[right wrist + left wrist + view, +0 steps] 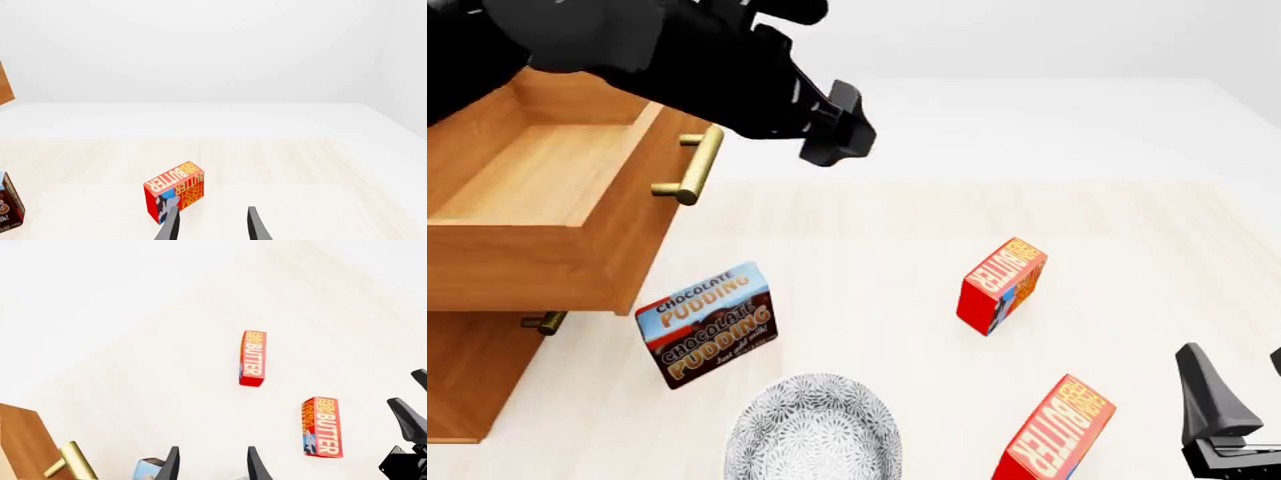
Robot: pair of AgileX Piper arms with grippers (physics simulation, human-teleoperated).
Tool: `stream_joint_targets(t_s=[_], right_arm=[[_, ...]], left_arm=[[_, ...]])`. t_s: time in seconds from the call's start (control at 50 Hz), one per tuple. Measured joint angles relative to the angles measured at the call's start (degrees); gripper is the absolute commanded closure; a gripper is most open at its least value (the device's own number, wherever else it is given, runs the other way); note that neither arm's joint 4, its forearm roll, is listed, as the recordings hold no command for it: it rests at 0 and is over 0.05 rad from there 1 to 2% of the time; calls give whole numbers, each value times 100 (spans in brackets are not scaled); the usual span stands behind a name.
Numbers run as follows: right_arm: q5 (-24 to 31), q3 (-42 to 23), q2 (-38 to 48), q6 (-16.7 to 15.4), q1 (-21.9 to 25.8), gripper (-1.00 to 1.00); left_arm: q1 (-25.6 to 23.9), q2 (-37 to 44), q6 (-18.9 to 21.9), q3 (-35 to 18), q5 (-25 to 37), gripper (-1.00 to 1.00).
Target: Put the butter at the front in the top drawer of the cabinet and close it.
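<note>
Standing at the table's [868, 240] left edge, the cabinet [467, 385] of honey-brown wood has its top drawer [554, 215] pulled out and open, a brass bar handle [698, 165] on its front. The left gripper [834, 125] hangs above the table just right of that handle, its jaws a little apart with nothing between them. Nearer the front edge stands a blue-and-brown box lettered "CHOCOLATE PUDDING" [707, 323], with a patterned white plate [814, 430] in front of it. Right of centre stands the farther butter [1002, 284], a red carton whose orange-yellow face reads "BUTTER" in red. The butter at the front [1054, 436], identical, lies tilted at the front edge. At the front right corner the right gripper [1214, 410] waits beside it, jaws parted and empty.
</note>
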Motion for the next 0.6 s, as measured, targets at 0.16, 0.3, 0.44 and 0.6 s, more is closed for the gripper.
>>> stream_joint_targets(t_s=[0.16, 0.3, 0.44, 0.6], right_arm=[[0, 4, -3, -1, -1, -100], [1, 4, -4, -1, -1, -100], [0, 5, -4, -2, -1, -100], [0, 5, -5, -1, -2, -100]], left_arm=[[-247, 319, 78, -66, -247, -100], [-402, 559, 127, -155, -416, -100], [-572, 881, 83, -268, -597, -100], [-672, 1349, 28, -482, -751, -100]])
